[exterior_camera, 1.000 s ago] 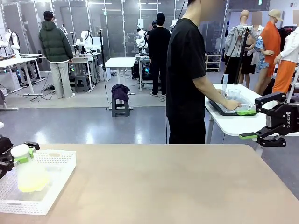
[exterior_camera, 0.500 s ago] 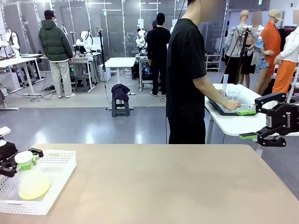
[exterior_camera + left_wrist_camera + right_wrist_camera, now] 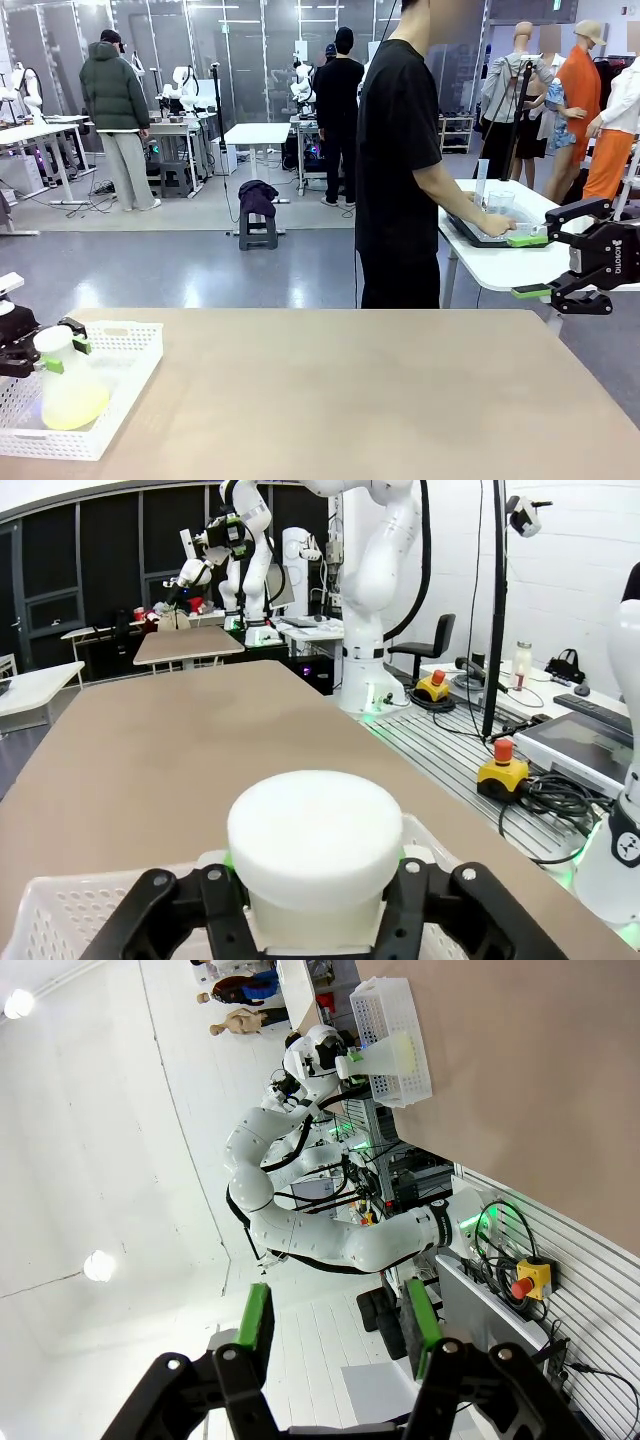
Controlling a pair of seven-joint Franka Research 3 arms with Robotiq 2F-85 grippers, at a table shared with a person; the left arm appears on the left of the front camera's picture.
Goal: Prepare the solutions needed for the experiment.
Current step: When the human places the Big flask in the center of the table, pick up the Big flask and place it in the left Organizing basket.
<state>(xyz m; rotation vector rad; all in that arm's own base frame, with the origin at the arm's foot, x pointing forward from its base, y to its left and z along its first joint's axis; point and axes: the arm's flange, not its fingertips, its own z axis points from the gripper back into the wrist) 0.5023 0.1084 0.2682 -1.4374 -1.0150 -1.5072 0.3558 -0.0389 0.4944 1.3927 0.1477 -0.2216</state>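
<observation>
Left hand (image 3: 55,350) spread, fingers flanking the neck of the translucent plastic flask of yellow-green liquid (image 3: 70,395), flask sitting in white mesh basket (image 3: 120,375). Right hand (image 3: 540,265) released, empty, off the counter (image 3: 350,400).

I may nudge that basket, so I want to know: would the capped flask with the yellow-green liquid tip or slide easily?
The flask looks wide at its base and narrow at the neck, so it probably resists tipping. Only a shallow pool of liquid shows, so it is likely light and may slide. The white basket walls should stop it.

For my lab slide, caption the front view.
Left tool open around a flask of yellow-green solution standing in a white basket; right tool open, empty.
</observation>
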